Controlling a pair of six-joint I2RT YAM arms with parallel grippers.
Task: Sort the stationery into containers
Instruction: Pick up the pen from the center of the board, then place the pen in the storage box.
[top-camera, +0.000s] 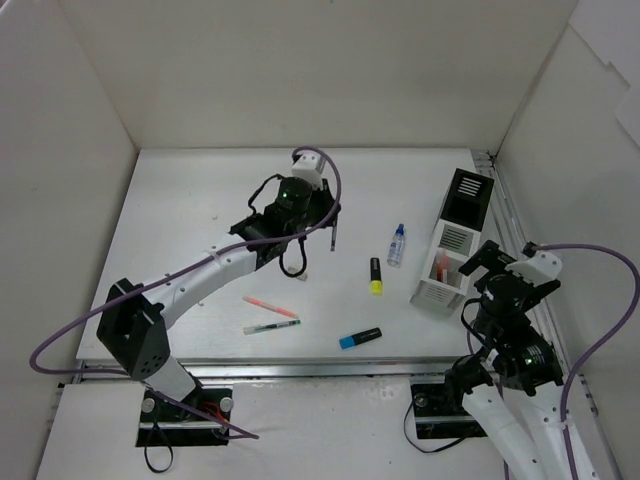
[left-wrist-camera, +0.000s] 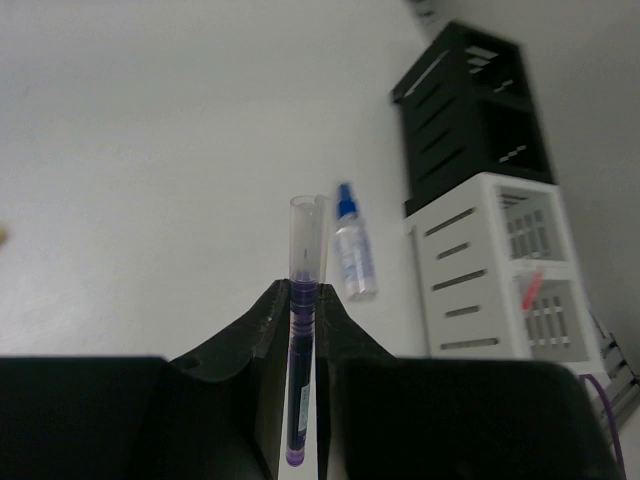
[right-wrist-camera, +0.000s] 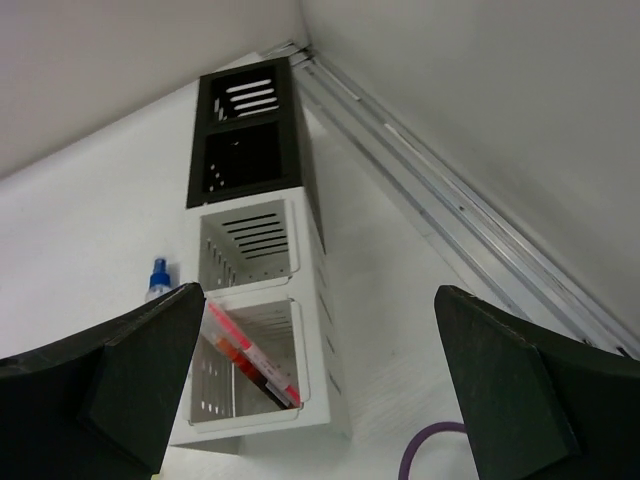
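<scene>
Clearly, a dark purple pen (left-wrist-camera: 300, 350) with a clear cap is clamped between the fingers of the left gripper (left-wrist-camera: 304, 296), and the glue bottle (left-wrist-camera: 352, 255) lies beyond it. Red pens (right-wrist-camera: 250, 358) lean in the nearest white section of the organizer (right-wrist-camera: 322, 250). The right gripper (right-wrist-camera: 320, 300) hangs above that section, its fingers wide apart. A yellow highlighter (top-camera: 376, 276), a blue highlighter (top-camera: 360, 338) and two pens (top-camera: 270, 306) lie on the table (top-camera: 180, 200).

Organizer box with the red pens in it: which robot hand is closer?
Right. The right gripper hangs open by the near white end of the organizer. The left gripper, shut on a purple pen, is farther off, beyond the glue bottle.
</scene>
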